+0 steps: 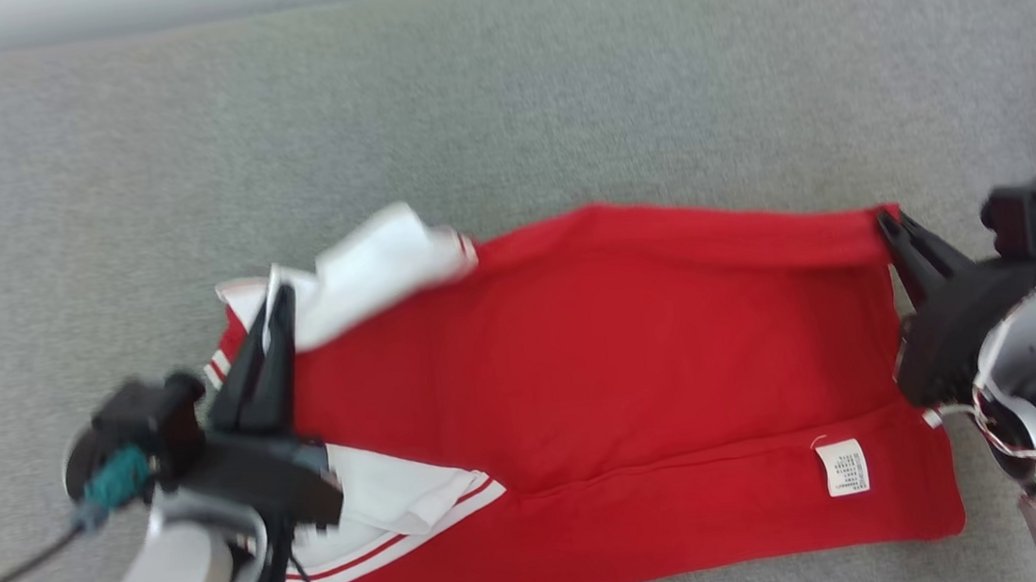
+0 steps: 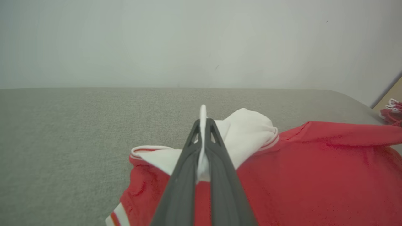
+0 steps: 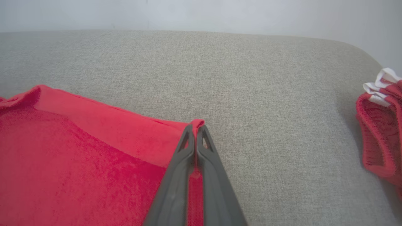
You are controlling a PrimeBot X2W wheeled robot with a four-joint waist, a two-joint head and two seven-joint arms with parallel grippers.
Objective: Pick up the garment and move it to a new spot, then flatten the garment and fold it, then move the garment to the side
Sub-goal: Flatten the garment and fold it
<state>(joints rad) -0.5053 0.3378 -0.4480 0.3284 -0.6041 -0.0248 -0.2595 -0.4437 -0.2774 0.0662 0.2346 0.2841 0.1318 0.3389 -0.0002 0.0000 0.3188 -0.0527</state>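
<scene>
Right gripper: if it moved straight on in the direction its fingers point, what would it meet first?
Past the pinched corner of the red fabric garment, the right gripper likely meets only bare grey woven surface; depth is unclear.

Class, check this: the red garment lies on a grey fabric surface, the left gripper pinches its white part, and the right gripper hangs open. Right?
No: the right gripper is shut on the red garment's corner, as the right wrist view shows. The rest holds.

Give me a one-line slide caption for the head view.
Left claw and right claw each pinch an end of the red garment spread on the grey fabric surface, white care label facing up.
</scene>
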